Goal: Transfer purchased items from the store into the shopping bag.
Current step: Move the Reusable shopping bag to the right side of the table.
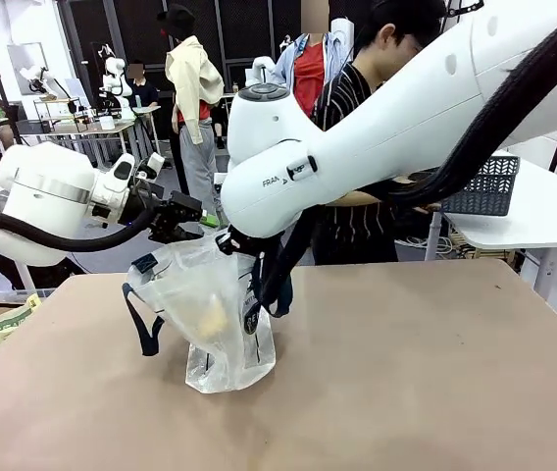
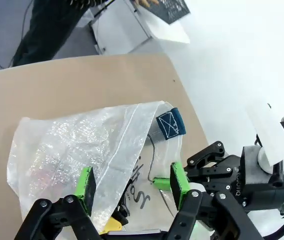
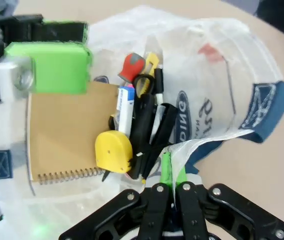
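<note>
While the rim of the shopping bag (image 1: 215, 324) is pinched between the closed fingers of the right gripper (image 3: 171, 175), the mouth is held up from one side alone, and that is where trouble is judged most likely. The left gripper (image 2: 132, 182) is poised with its pads apart over the other side of the mouth; some film lies between them, but nothing is clamped.

Should the thin film slip out of the right gripper, the mouth could fold shut. The bag could also topple on the desk (image 1: 435, 373), where it is stood left of the middle, well apart from every edge. A snag is possible too: a green pad could be caught in the crinkled film or in a navy strap (image 1: 144, 329) if an arm is drawn off, and the bag dragged along.

The goods are seen inside the bag, packed close together: a tan spiral notebook (image 3: 67, 130), a yellow tape measure (image 3: 113, 152), a red-handled tool (image 3: 131, 67) and black scissors (image 3: 144, 102). The film could be pierced by a sharp tip if the bag is squeezed. The basket (image 1: 484, 186) is set on a white side table (image 1: 543, 211) beyond the desk's far right corner; whether anything lies in it cannot be told.

As for writing, "FRA" can be read on the right arm (image 1: 406, 118). A dark blue oval with white letters and some larger dark letters are printed on the bag's side, but they cannot be read with certainty.
</note>
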You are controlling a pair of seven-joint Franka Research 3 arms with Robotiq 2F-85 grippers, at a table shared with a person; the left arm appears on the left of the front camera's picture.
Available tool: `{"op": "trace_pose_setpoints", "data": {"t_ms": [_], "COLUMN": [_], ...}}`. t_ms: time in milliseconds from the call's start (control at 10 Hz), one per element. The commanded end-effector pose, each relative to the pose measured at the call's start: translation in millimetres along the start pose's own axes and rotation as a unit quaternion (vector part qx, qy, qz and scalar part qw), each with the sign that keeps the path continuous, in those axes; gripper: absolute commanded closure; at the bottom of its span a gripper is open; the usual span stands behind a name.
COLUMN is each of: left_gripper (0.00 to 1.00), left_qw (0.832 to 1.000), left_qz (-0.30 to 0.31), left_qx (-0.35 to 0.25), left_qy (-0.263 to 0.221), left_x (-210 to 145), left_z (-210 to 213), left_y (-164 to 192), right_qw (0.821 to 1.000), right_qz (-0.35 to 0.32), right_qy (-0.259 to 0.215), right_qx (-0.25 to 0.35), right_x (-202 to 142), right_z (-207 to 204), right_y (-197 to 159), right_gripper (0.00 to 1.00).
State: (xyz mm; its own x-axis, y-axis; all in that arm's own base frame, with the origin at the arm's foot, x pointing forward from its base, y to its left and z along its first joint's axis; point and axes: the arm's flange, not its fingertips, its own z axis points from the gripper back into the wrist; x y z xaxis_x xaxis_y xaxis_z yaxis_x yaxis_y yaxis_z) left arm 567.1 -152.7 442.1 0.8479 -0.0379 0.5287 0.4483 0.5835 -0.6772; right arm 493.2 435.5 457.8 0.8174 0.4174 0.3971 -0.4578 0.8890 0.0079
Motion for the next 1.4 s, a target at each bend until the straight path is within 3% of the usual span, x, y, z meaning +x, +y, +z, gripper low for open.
{"op": "trace_pose_setpoints", "data": {"t_ms": [0, 300, 1300], "left_gripper": [0.23, 0.23, 0.23], "left_qw": [1.0, 0.999, 0.992], "left_qz": [-0.024, -0.033, -0.081], "left_qx": [-0.003, -0.006, -0.007], "left_qy": [0.012, 0.012, 0.095], "left_x": [3, 1, -3], "left_z": [0, -3, -42], "left_y": [-1, -5, -22], "right_qw": [1.0, 1.0, 0.999], "right_qz": [-0.005, 0.001, 0.014], "right_qy": [0.001, 0.002, -0.009], "right_qx": [-0.02, -0.021, -0.033], "right_x": [12, 14, 20], "right_z": [-12, -17, -18], "right_y": [17, 29, 49], "right_gripper": [1.0, 1.0, 1.0]}}
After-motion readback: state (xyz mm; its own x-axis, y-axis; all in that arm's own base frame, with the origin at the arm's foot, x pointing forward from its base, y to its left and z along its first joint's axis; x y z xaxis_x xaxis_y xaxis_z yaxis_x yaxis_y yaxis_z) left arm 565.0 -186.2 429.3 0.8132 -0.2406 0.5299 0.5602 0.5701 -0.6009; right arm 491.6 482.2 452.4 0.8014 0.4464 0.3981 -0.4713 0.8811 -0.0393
